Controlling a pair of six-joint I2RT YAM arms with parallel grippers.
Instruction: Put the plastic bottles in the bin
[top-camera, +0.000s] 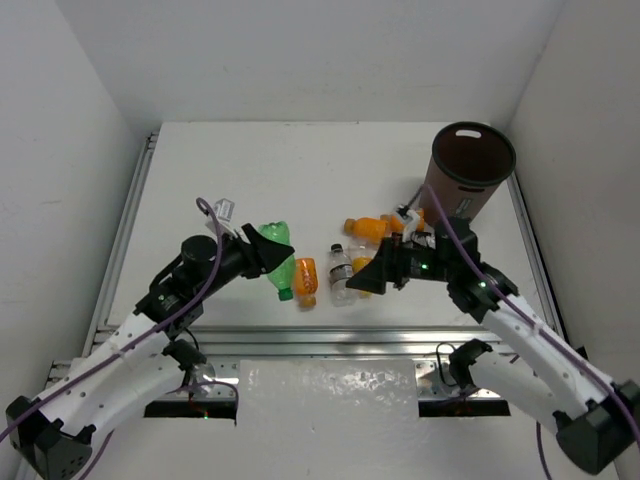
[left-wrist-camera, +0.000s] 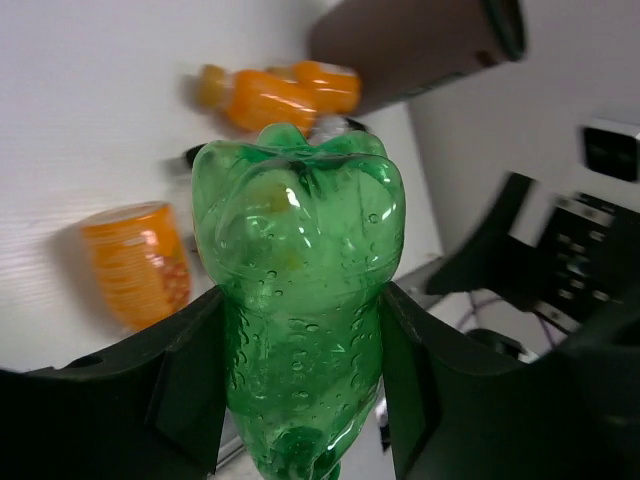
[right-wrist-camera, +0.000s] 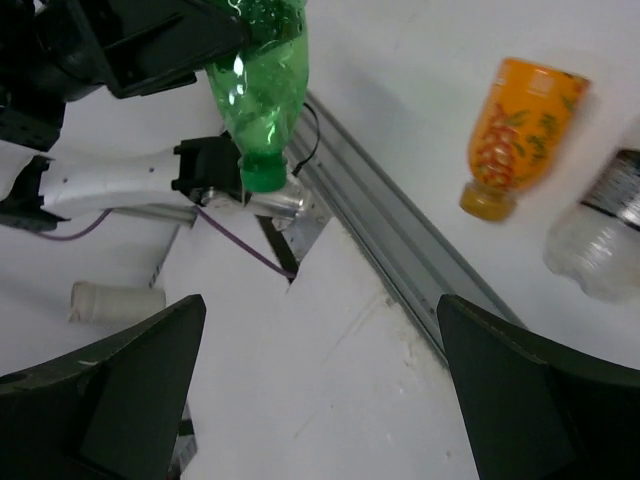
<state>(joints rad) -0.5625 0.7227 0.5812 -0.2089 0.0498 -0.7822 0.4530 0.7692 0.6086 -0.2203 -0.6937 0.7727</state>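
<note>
Your left tool (top-camera: 272, 248) clenches the one green bottle (top-camera: 281, 272), cap down, near the bench's (top-camera: 280, 170) near edge. Your right tool (top-camera: 368, 275) hangs spread, holding nothing. At least three orange bottles (top-camera: 305, 282) and one clear bottle (top-camera: 341, 272) lie mid-bench. The bin (top-camera: 450, 195) stands in the far-right corner, with bare bench toward the far-left corner.

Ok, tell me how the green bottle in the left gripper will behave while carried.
The green bottle looks see-through and empty, so it is probably light. Its thin-looking walls may dent in the left gripper. Droplets bead on it, so it might slip, especially hanging cap-down; if dropped, its round body would likely roll.
</note>
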